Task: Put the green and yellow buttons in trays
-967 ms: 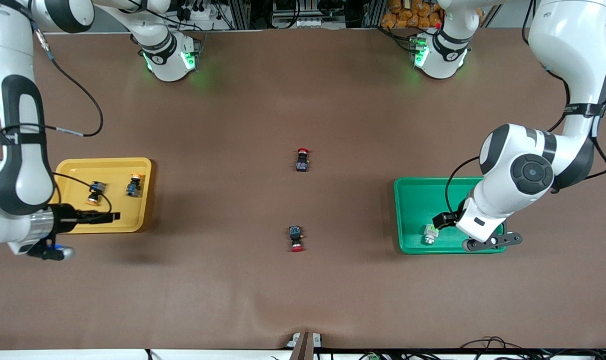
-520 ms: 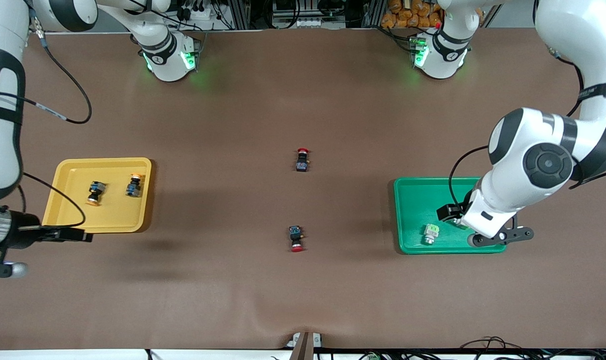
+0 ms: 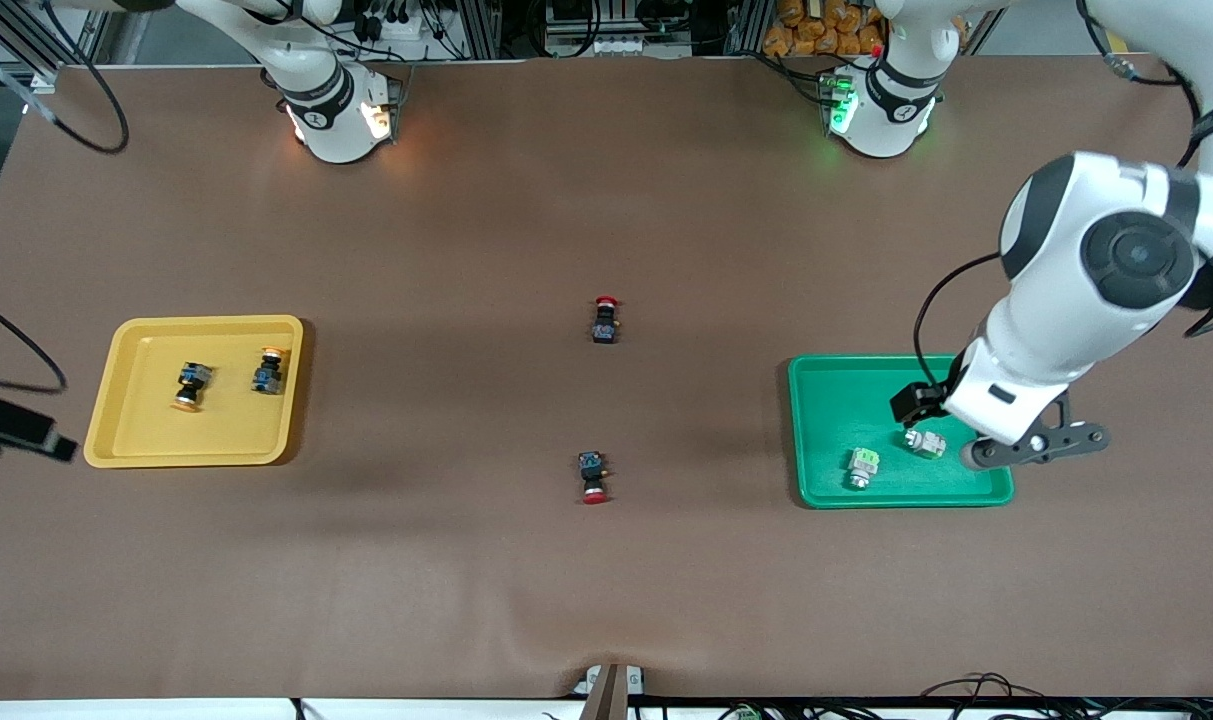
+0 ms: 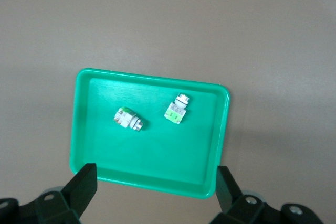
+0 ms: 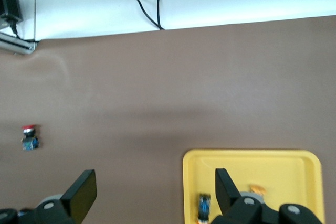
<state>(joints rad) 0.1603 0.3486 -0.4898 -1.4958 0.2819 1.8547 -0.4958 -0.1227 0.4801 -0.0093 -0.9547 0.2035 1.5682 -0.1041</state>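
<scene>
Two yellow buttons (image 3: 192,386) (image 3: 269,370) lie in the yellow tray (image 3: 136,445) at the right arm's end. In the right wrist view they are the yellow buttons (image 5: 205,205) (image 5: 256,188) in the yellow tray (image 5: 294,171). Two green buttons (image 3: 862,467) (image 3: 926,442) lie apart in the green tray (image 3: 826,400). The left wrist view has the green buttons (image 4: 127,119) (image 4: 177,109) in the green tray (image 4: 152,174). My left gripper (image 4: 156,179) (image 3: 1034,445) hangs open and empty above that tray's rim. My right gripper (image 5: 154,184) is open and empty, high beside the yellow tray.
Two red-capped dark switches (image 3: 605,320) (image 3: 593,476) lie on the brown mat midway between the trays, one nearer the front camera than the other; one of them is the red switch (image 5: 30,137). Cables trail from both arms.
The right arm has pulled away from the yellow tray and almost left the front view. The left arm has lifted toward its end of the table, uncovering the second green button.
</scene>
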